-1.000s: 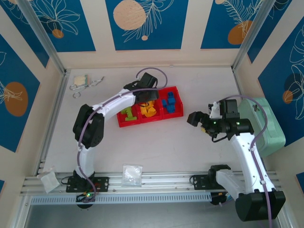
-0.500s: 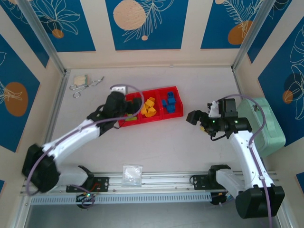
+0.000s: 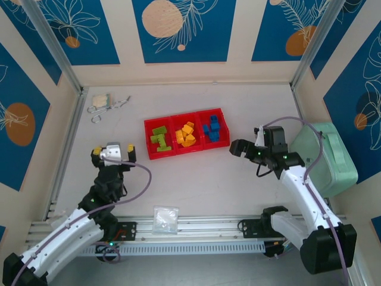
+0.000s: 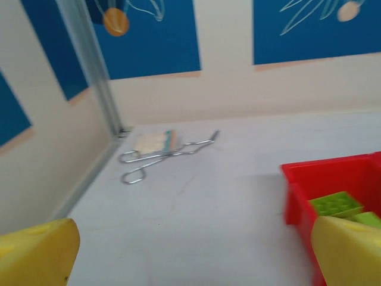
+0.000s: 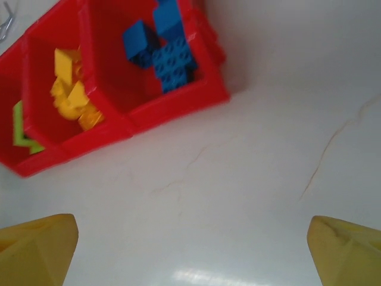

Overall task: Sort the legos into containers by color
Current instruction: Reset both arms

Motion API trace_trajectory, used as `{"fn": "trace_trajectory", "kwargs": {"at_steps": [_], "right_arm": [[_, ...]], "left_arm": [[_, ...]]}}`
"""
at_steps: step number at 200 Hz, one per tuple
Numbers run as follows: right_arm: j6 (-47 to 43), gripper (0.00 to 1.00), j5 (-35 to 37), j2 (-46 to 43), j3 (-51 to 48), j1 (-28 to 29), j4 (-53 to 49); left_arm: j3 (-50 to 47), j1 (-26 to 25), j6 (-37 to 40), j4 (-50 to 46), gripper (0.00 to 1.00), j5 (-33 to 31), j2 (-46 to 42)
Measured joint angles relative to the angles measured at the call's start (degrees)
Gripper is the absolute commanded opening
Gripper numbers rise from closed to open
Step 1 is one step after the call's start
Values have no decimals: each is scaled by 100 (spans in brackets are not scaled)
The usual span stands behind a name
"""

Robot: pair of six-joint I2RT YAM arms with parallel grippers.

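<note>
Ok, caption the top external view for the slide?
Green legos, orange-yellow legos and blue legos sorted in the red tray; left pincer and right pincer open, both apart from it.

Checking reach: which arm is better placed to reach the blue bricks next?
Right: the right end effector, open, sits beside the blue bricks' compartment; the left end effector is farther off.

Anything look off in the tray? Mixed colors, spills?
Nothing stands out. The green legos, orange-yellow legos and blue legos each sit in their own compartment of the red tray, which lies slightly angled on the table.
</note>
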Motion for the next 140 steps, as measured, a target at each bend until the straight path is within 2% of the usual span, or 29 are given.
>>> {"fn": "trace_trajectory", "kwargs": {"at_steps": [31,47,81,112,140], "right_arm": [[-826,99,903,-748,-1419,105,1814],[-1102,99,1099,-785,-1751,4,2361],[-1329,99,1235,-529,-2162,-326,3473],[-1394,99,1180,-442,-2857,-573,4367],[-1410,99,968,31,-2909,-986,5115]], "left_arm": [[-310,79,540,531,99,-94,380],[-328,162,719,702,99,-2,841],[-433,531,789,1276,99,439,1757],[-562,1237,579,1917,99,997,2621],[-520,1762,402,2570,99,1648,3484]]}}
